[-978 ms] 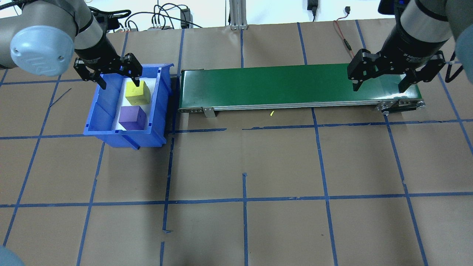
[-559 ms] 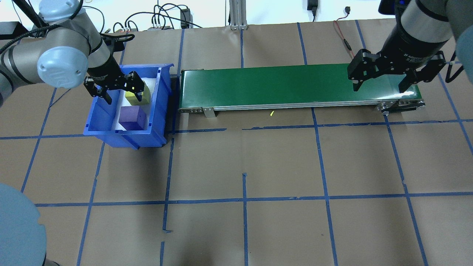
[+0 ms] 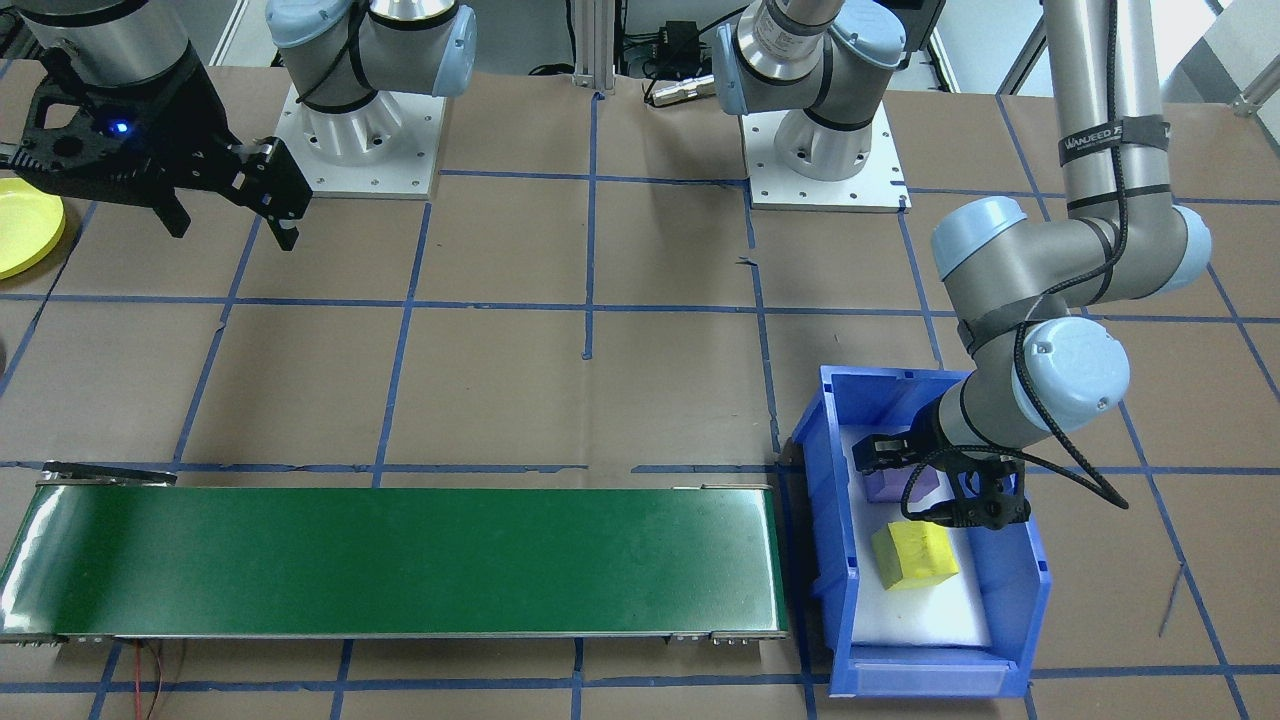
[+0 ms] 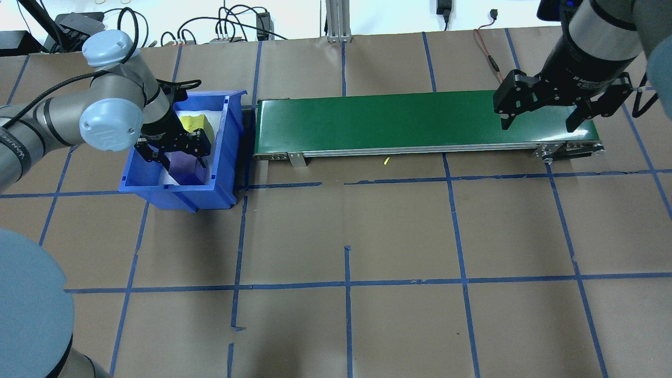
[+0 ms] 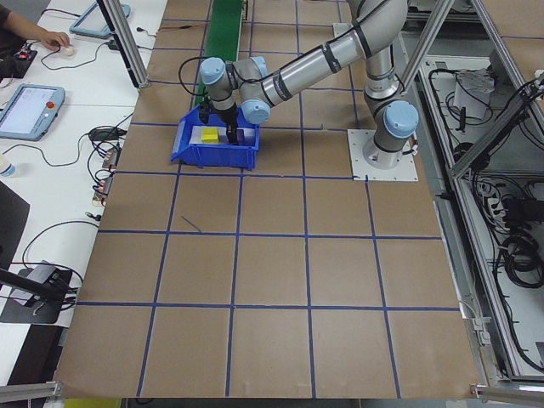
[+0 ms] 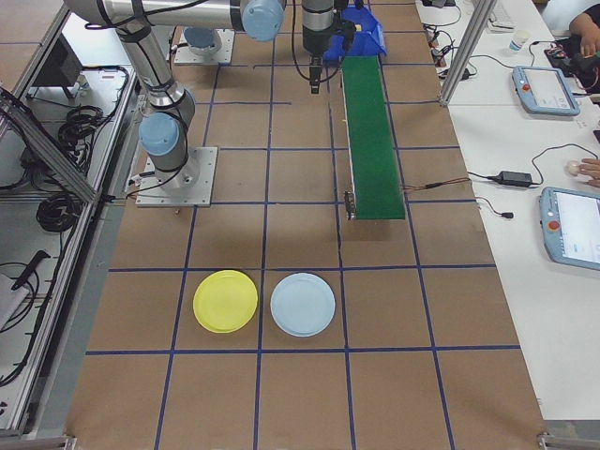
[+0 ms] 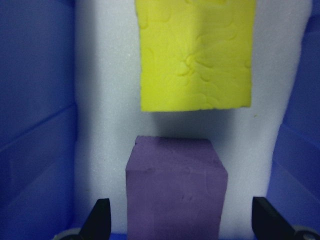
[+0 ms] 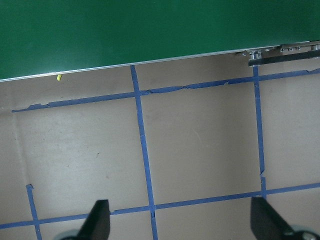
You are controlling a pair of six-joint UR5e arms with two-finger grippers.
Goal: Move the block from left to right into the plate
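Two blocks lie on white foam in the blue bin [image 4: 226, 157]: a purple block [image 4: 185, 164] at the near end and a yellow block [image 4: 195, 125] behind it. My left gripper [image 4: 176, 152] is down inside the bin, open, its fingers either side of the purple block [image 7: 175, 190] without closing on it. The yellow block [image 7: 195, 55] lies just beyond. My right gripper [image 4: 536, 126] hangs open and empty above the bare table in front of the green conveyor [image 4: 409, 123]. The yellow plate [image 6: 225, 300] lies on the table on the robot's right side, also at the front-facing view's left edge [image 3: 20, 225].
A pale blue plate [image 6: 302, 305] sits beside the yellow one. The conveyor [image 3: 400, 560] runs from the bin [image 3: 830, 500] towards the right arm. An operator desk with tablets runs along the table's long side behind the conveyor. Cables lie behind the conveyor.
My left gripper has moved from over the yellow block towards the near end of the bin and down around the purple block. The right arm has held still.
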